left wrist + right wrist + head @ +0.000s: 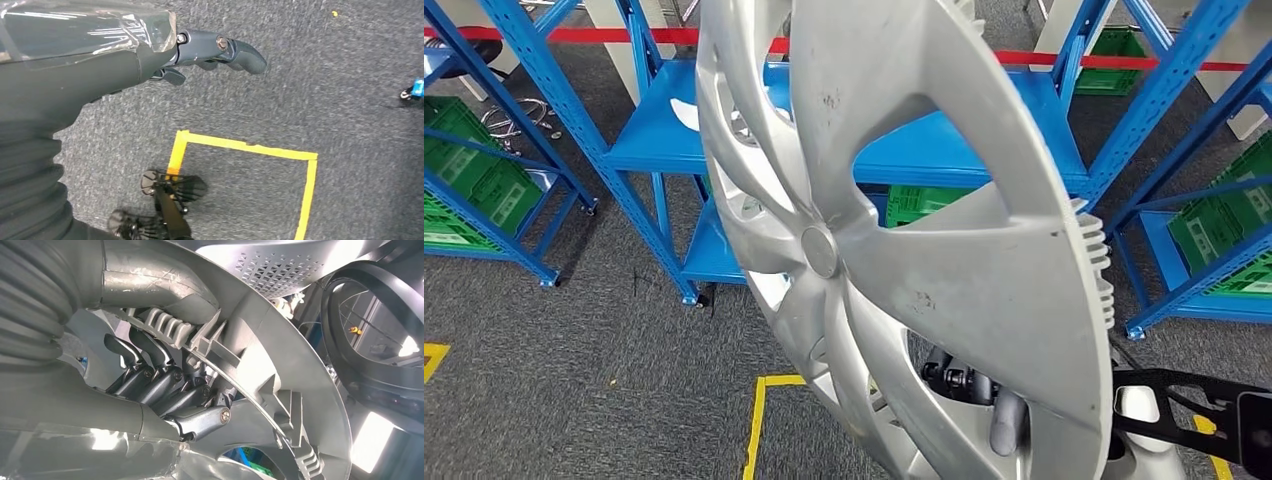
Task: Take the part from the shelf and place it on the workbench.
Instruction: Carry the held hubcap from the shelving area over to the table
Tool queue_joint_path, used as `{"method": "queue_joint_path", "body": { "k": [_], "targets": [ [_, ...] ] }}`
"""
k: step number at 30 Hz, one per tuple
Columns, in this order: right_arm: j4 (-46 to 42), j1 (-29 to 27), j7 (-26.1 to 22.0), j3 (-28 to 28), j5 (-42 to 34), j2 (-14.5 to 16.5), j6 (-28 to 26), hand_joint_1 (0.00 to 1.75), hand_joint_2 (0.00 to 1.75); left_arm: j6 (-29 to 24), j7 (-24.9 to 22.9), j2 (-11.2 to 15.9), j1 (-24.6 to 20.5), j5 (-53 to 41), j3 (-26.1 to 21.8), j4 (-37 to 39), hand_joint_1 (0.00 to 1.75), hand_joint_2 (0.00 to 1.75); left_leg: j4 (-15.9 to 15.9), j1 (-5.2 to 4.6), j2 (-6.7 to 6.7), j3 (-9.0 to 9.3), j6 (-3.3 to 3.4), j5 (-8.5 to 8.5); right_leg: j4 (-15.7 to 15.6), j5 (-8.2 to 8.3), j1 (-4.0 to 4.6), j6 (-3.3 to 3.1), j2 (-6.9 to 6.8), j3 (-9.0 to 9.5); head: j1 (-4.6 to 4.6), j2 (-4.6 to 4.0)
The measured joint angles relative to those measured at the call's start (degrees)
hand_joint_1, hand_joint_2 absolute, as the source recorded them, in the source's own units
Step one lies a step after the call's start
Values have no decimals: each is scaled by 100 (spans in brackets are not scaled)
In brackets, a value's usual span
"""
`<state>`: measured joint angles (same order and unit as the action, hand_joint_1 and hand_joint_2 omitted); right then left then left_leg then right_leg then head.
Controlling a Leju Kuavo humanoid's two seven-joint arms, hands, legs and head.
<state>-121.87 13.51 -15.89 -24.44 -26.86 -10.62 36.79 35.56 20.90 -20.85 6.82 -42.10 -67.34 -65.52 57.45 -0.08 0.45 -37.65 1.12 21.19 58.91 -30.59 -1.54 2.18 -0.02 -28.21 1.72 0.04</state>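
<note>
The right hand (165, 385) is gripping the wheel cover (904, 250) from its back side, its dark fingers (145, 367) hooking over an inner rib by one of the openings while the thick thumb is lying along the rim. In the head view part of that hand (984, 395) is showing through a gap between the spokes, low on the disc. The wheel cover is being carried in the air, tilted and nearly on edge, very close to the head camera, with its silver face turned toward it and its toothed edge on the right side.

The left hand (210, 52) is hanging over the grey carpet (350, 100), holding nothing, its fingers loosely curled and apart, above a yellow tape square (245, 150) on the floor.

Beyond the cover, the blue shelf (654, 130) is standing well apart from the robot, with green crates (474, 180) on the neighbouring racks. No table is visible, so the part seems to be off the shelf but not yet set down.

The main risk, as I judge it, is the one-sided grip: a wide, light disc held near one edge could twist or slide off the fingers if the arm swings quickly. The cover is also blocking much of the forward view, so its rim might strike a shelf post or the table edge during the approach.
</note>
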Motion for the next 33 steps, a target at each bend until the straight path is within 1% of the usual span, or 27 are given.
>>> {"method": "queue_joint_path", "body": {
  "k": [1,3,4,5,6,8,9,10,11,12,14,15,16,18,19,20,21,23,24,25,26,27,28,29,30,31,33],
  "targets": [
    [0,-1,1,-1,1,-2,0,168,175,0,1,0,3,-1,0,-1,0,175,41,0,0,-43,-35,-29,-127,-75,22,-58,6,56,3,0],
    [1,-2,1,-1,0,-4,0,168,175,0,1,1,10,0,-1,-1,0,175,70,26,0,-75,-103,-76,-133,-52,31,-169,4,-9,4,0],
    [2,0,1,-2,-2,-3,0,168,175,0,1,1,15,-1,-2,-1,0,175,114,44,-6,-100,-136,-10,-127,-12,29,-222,-3,-38,9,0],
    [2,3,0,-3,-4,-1,0,168,175,0,1,-1,19,0,-2,-1,0,175,248,58,-11,-147,-170,157,-131,37,18,-271,-9,-78,12,0],
    [2,5,0,-3,-4,1,0,168,175,0,1,-1,23,0,-3,-1,0,175,494,72,-16,-221,-202,412,-132,90,13,-305,-14,-124,17,0],
    [2,2,0,-4,-3,2,0,168,175,0,0,-1,22,0,-2,-1,0,175,1217,81,-20,-405,-252,945,-126,191,21,-331,-14,-229,23,0],
    [2,-2,0,-4,-2,2,0,168,175,0,-1,1,22,0,-2,-1,0,175,1521,84,-20,-454,-262,1070,-122,239,26,-326,-13,-280,23,0],
    [2,-5,0,-4,-2,2,0,168,175,0,-1,1,21,0,-2,-1,0,175,1659,84,-20,-421,-262,1075,-119,285,30,-317,-10,-332,23,0],
    [2,-7,0,-4,-1,2,0,168,175,0,-1,1,21,0,-2,-1,0,175,1565,83,-21,-270,-249,983,-117,327,33,-305,-7,-375,23,0],
    [2,-8,0,-4,-1,2,0,168,175,0,-1,1,20,0,-1,-1,0,175,1249,80,-26,-2,-222,852,-116,362,37,-289,-3,-414,24,0],
    [0,-3,0,-4,-1,2,0,168,175,0,0,8,18,1,-1,-1,0,175,405,57,-48,594,-148,737,-117,422,42,-250,-2,-455,20,0],
    [0,2,1,-4,0,2,0,168,175,0,0,10,17,1,-1,-1,0,175,122,34,-62,777,-115,735,-120,453,38,-220,-6,-466,19,0],
    [1,5,-5,-5,4,2,0,168,175,-3,-4,14,18,-7,-2,-1,0,175,-11,8,-72,849,-88,755,-124,486,30,-186,-11,-478,19,0],
    [6,-14,-130,4,64,-69,37,168,175,-14,-120,18,24,-169,-1,-28,0,175,-74,-24,-70,831,-20,680,-139,546,16,-98,-17,-498,23,0],
    [25,-45,-294,27,131,-177,99,168,175,-5,-223,19,30,-311,0,-64,0,175,-121,-21,-59,818,26,618,-116,519,18,-74,-17,-523,22,0],
    [56,-83,-500,67,208,-320,182,168,175,15,-332,20,38,-456,2,-112,0,175,-168,-12,-49,792,75,548,-17,420,23,-76,-16,-578,7,0],
    [101,-124,-709,124,282,-481,271,168,175,47,-418,19,47,-569,3,-161,0,175,-209,-2,-40,747,116,477,194,244,32,-102,-15,-670,-13,0],
    [193,-204,-960,232,367,-723,393,168,175,98,-492,19,67,-653,1,-228,0,175,-209,-17,-35,606,159,365,898,-206,33,-167,-11,-926,-49,0],
    [229,-240,-1003,265,391,-802,422,168,175,109,-511,20,74,-677,1,-250,0,175,-200,-27,-32,521,166,309,1233,-351,32,-163,-10,-1013,-55,0],
    [257,-270,-1016,283,410,-856,438,168,175,110,-521,21,77,-692,0,-266,0,175,-186,-35,-28,431,167,251,1426,-392,30,-129,-9,-1023,-55,0],
    [279,-290,-1014,295,427,-899,443,168,175,107,-528,21,77,-704,0,-276,0,175,-163,-37,-26,337,162,197,1423,-330,28,-73,-9,-935,-56,0],
    [297,-298,-1002,308,440,-931,438,168,175,102,-532,20,75,-713,1,-281,0,175,-127,-36,-25,241,148,148,1213,-205,24,-9,-10,-743,-56,0],
    [309,-300,-983,320,452,-955,427,168,175,98,-532,18,73,-716,1,-283,0,175,-75,-33,-25,145,128,105,848,-100,17,37,-14,-471,-58,0],
    [316,-300,-963,330,461,-970,416,168,175,95,-526,17,71,-721,2,-285,0,175,-9,-40,-28,50,102,69,429,-77,20,44,-14,-193,-60,0],
    [320,-313,-947,338,467,-981,407,168,175,94,-511,16,71,-737,2,-287,0,175,47,-46,-30,-15,73,37,119,-83,26,18,-8,-1,-52,0],
    [322,-326,-939,344,470,-990,400,168,175,94,-487,16,70,-756,2,-291,0,175,94,-53,-34,-58,44,6,-70,-125,35,-26,2,100,-46,0],
    [331,-351,-960,351,469,-1012,396,168,175,93,-421,19,68,-819,-1,-295,0,175,121,-44,-42,-88,-12,-72,-99,-112,48,-132,20,52,-28,0]
  ]
}}
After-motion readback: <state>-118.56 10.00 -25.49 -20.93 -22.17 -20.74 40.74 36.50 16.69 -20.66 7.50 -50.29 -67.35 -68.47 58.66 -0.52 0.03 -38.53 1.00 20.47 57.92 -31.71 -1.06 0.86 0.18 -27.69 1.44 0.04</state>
